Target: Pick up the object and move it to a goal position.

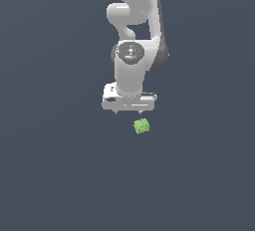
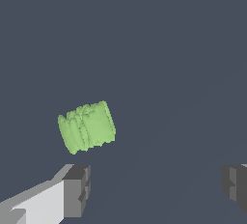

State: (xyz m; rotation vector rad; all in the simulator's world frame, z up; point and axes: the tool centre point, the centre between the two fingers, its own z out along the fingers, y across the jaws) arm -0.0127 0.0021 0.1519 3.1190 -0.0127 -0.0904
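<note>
1. White arm (image 1: 135, 16) comes down from the 12 o'clock edge of the exterior view, wrist pointing at the flat dark grey-blue ground (image 1: 55, 175)
2. Gripper (image 1: 128, 112) open: two short fingertips spread wide, nothing between them; in the wrist view the dark pads (image 2: 77, 189) sit far apart with bare ground in the gap
3. Object (image 1: 142, 126), small light-green ribbed block, lies on the ground just beyond the gripper, at about 5 o'clock from it in the exterior view; not touching either finger
4. Wrist view: object (image 2: 87, 126) tilted, ridges running across its side, close to one pad but clear of it, outside the space between the fingers
5. Object much smaller than the gripper body; no goal marker can be made out in either view
</note>
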